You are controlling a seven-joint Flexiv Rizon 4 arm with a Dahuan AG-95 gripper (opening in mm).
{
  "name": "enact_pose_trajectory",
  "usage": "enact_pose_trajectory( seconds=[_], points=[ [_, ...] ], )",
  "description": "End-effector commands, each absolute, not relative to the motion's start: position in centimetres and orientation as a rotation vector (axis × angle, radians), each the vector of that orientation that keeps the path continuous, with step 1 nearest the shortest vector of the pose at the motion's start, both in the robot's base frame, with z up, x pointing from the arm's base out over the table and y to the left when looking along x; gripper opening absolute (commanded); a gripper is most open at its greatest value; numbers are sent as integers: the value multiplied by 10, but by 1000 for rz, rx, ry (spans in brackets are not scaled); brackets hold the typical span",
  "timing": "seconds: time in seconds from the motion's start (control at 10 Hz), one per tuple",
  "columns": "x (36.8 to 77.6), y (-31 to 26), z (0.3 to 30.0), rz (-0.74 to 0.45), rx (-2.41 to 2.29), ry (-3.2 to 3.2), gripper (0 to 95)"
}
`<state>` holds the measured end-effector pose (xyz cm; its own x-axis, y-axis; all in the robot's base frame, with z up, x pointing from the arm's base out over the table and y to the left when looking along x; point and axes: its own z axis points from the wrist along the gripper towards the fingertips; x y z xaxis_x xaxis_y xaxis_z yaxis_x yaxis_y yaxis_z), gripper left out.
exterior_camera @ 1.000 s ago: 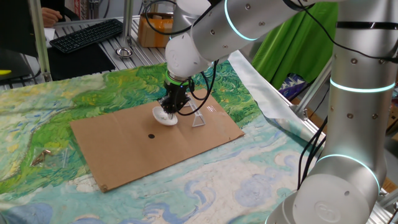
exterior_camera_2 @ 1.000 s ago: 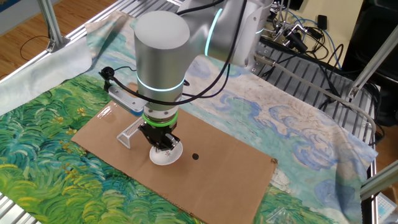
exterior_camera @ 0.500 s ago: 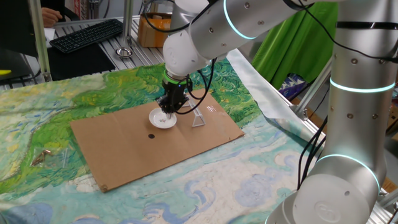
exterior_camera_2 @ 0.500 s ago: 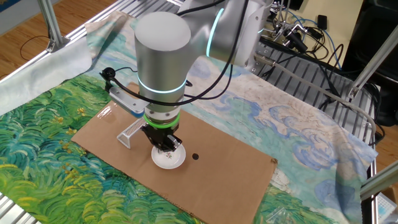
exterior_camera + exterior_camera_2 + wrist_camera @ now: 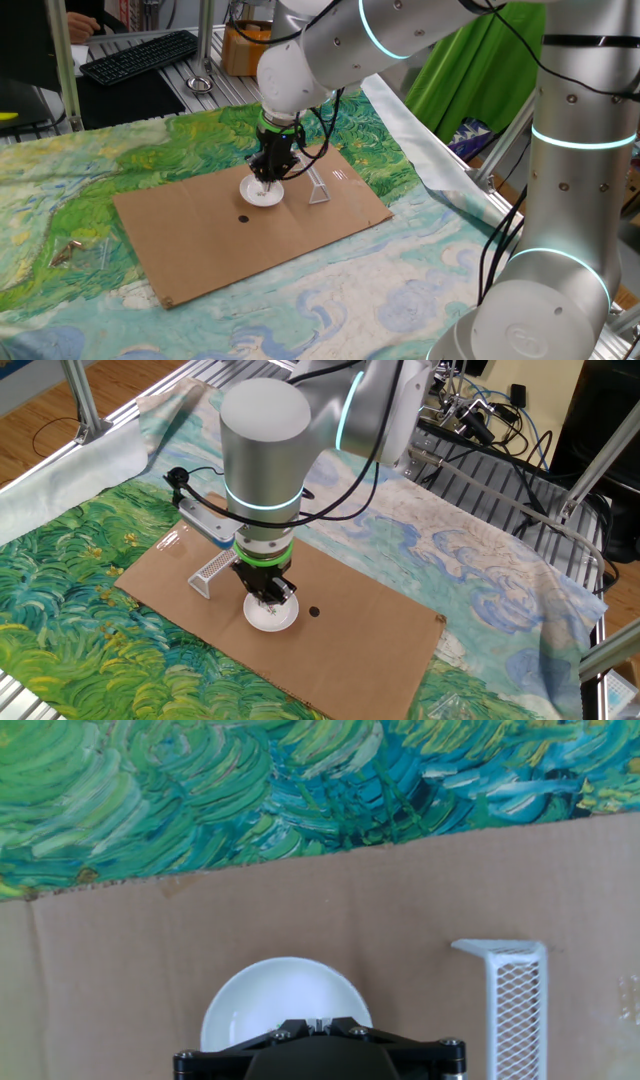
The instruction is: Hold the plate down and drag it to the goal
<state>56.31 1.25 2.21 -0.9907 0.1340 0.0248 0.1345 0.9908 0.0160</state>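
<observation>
The plate (image 5: pixel 258 194) is a small white round dish lying on the brown cardboard sheet (image 5: pixel 200 240), just left of the goal (image 5: pixel 319 190), a small upright white mesh bracket. My gripper (image 5: pixel 268 180) is shut, its joined tips pressing down inside the plate near the centre. From the other side, the gripper (image 5: pixel 268 598) stands on the plate (image 5: pixel 272 619), with the goal (image 5: pixel 210 573) to its left. In the hand view, the plate (image 5: pixel 270 1000) is half hidden by the gripper (image 5: pixel 318 1023), and the goal (image 5: pixel 518 1000) stands to the right, apart from the plate.
A small black dot (image 5: pixel 243 219) marks the cardboard left of the plate. A painted green-blue cloth (image 5: pixel 120 160) covers the table. A keyboard (image 5: pixel 140 55) and a metal ring (image 5: pixel 201 84) lie at the back. A clear bag (image 5: pixel 85 252) lies at the left.
The plate, tilted under the gripper a second ago, now lies flat. Gripper and plate have shifted slightly away from the bracket, toward the black dot.
</observation>
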Motion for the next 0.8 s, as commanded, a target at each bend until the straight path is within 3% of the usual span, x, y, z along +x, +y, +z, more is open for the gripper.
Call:
enact_pose_trajectory(
  seconds=[0.1, 0.8],
  points=[
    [563, 21, 22, -36, -234, -3108, 0],
    [560, 32, 14, -73, -266, -3093, 0]
  ],
)
